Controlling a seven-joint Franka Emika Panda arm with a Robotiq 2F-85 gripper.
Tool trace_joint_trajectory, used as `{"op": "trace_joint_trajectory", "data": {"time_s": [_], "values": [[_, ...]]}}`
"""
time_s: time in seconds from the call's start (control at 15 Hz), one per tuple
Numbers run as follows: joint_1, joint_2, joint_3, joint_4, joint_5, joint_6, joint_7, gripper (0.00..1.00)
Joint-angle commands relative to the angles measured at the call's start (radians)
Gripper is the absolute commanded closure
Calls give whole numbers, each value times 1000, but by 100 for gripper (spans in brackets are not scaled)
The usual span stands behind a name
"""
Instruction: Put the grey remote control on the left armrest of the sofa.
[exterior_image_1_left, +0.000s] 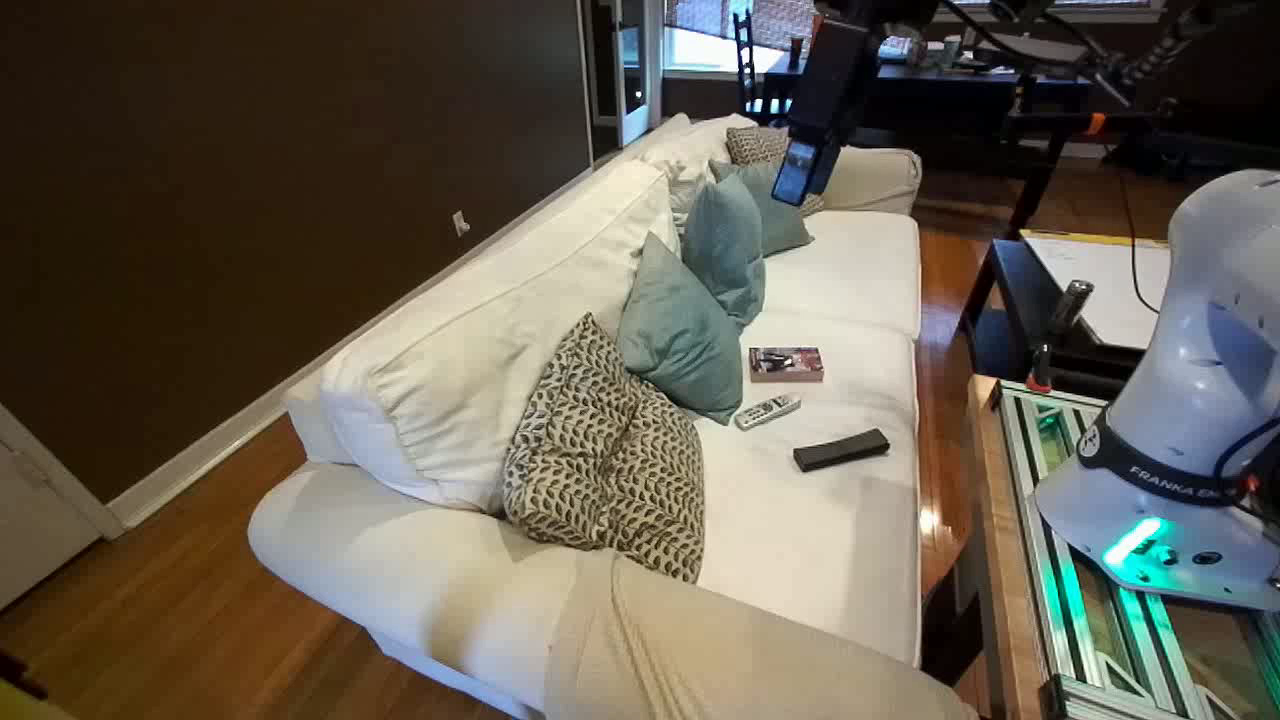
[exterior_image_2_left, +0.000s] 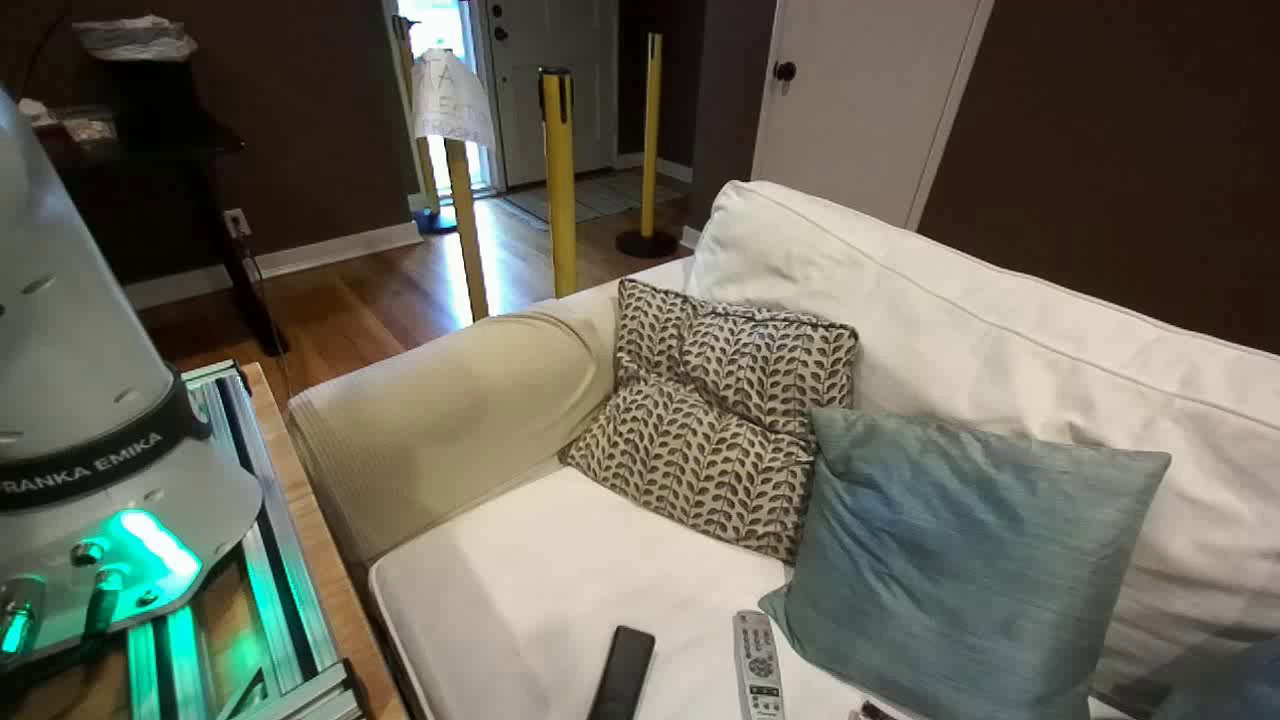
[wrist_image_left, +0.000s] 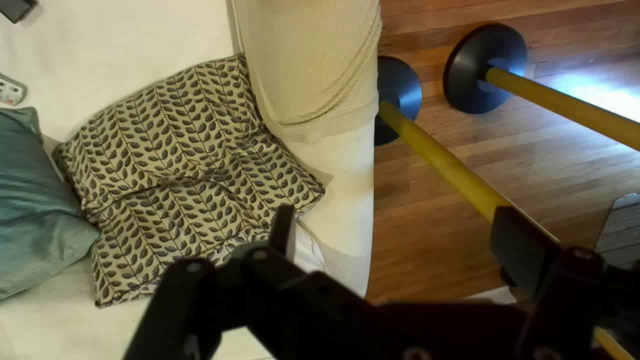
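step in hand, as judged: approach; the pick is not yet made. the grey remote control (exterior_image_1_left: 768, 412) lies flat on the surface (exterior_image_1_left: 800, 560), the white seat of the sofa (exterior_image_1_left: 500, 340). the tool (wrist_image_left: 400, 230) stands with jaws well apart, nothing held, well away from the remote, which shows only partly at the edge of the wrist view. the next move likely calls for bringing the tool over the remote, lowering it and closing across the narrow width. edges: a corner of the teal cushion (exterior_image_1_left: 682, 335) sits just beside one end of the remote; the black remote (exterior_image_1_left: 842, 450) lies near but apart, toward the seat's front, with white cover between, so room looks fair there. the left armrest (exterior_image_1_left: 500, 590) is rounded and creased; its flatter top should suit the placing, away from the patterned cushion (exterior_image_1_left: 610, 450).
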Motion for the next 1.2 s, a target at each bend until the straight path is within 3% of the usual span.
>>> {"op": "trace_joint_trajectory", "data": {"time_s": [0.0, 0.73, 1.13], "values": [[-7, 0, 5, 2, 4, -3, -4, 0], [-7, 0, 5, 2, 4, -3, -4, 0], [34, 121, -29, -95, 146, 256, -89, 0]]}}
